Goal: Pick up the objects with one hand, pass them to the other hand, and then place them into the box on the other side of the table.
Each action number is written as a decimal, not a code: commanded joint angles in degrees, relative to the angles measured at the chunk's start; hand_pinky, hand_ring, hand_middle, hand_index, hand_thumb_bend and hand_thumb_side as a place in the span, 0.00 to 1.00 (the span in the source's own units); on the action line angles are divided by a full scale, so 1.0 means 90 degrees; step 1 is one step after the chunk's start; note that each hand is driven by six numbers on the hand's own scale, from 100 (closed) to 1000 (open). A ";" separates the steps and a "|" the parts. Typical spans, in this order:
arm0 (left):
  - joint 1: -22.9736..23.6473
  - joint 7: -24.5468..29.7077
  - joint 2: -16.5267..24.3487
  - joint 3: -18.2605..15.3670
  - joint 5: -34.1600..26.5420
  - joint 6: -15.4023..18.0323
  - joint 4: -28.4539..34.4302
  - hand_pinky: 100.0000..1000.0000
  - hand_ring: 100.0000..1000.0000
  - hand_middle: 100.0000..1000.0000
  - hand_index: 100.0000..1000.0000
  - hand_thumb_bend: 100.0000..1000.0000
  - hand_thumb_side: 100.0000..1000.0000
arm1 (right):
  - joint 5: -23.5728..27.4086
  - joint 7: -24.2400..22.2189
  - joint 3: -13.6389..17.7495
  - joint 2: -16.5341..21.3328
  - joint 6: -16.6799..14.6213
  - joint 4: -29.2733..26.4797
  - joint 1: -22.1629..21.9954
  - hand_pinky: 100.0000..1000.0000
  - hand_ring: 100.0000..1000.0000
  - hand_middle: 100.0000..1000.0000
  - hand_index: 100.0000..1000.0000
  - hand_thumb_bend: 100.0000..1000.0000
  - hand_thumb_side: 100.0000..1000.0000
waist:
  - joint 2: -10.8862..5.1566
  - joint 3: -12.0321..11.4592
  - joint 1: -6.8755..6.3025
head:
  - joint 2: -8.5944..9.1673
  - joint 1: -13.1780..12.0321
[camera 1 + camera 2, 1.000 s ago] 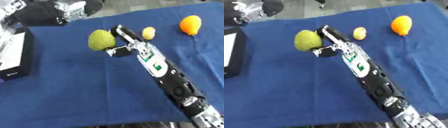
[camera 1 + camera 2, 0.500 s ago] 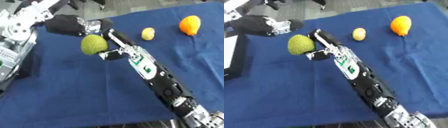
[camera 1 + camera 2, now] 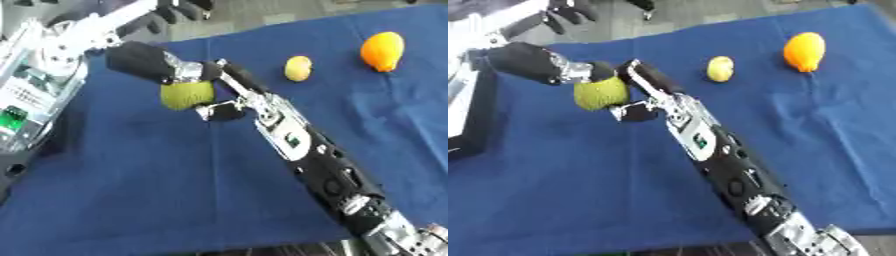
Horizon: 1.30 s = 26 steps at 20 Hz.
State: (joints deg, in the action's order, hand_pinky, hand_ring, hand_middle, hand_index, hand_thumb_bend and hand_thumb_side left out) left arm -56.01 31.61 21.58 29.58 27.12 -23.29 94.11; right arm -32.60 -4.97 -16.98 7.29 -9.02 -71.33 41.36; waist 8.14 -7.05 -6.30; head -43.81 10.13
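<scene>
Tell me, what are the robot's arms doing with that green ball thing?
The robot is passing a round green fruit from one hand to the other above the blue table. Its right hand holds the fruit up, and its left hand has come in from the left and is above the fruit, not yet touching it. A small yellow fruit and an orange fruit wait on the cloth. A box shows at the left edge.
</scene>
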 commanded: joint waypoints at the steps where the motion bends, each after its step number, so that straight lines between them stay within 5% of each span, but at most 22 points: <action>1: -0.0144 0.0092 0.0040 -0.0047 0.0269 0.0016 -0.0180 0.77 0.83 0.83 0.82 0.51 0.48 | -0.0025 0.0081 0.0041 -0.0040 0.0019 -0.0107 0.0168 0.69 0.58 0.38 0.48 0.00 0.00 | -0.0155 0.0002 0.0017 | -0.0034 -0.0032; 12: -0.0170 0.0492 -0.0007 0.0005 0.1286 0.0406 -0.0604 0.79 0.83 0.83 0.81 0.47 0.31 | 0.0085 0.0181 0.0027 -0.0052 0.0062 -0.0192 0.0162 0.69 0.56 0.38 0.48 0.00 0.00 | -0.0151 0.0001 0.0017 | -0.0034 -0.0104; 26: -0.0269 0.0999 -0.0444 0.0129 0.1936 0.0910 -0.1250 0.79 0.83 0.83 0.82 0.56 0.38 | 0.0004 0.0302 0.0018 -0.0138 -0.0086 -0.0089 0.0167 0.68 0.56 0.37 0.47 0.00 0.00 | -0.0117 -0.0082 -0.0023 | -0.0034 -0.0003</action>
State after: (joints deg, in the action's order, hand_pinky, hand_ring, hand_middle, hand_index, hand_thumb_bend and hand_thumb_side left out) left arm -57.04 40.43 17.25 30.95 43.82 -15.47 83.10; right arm -32.73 -2.62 -17.00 6.49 -9.46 -71.39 41.49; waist 8.14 -7.60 -6.67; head -43.81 10.01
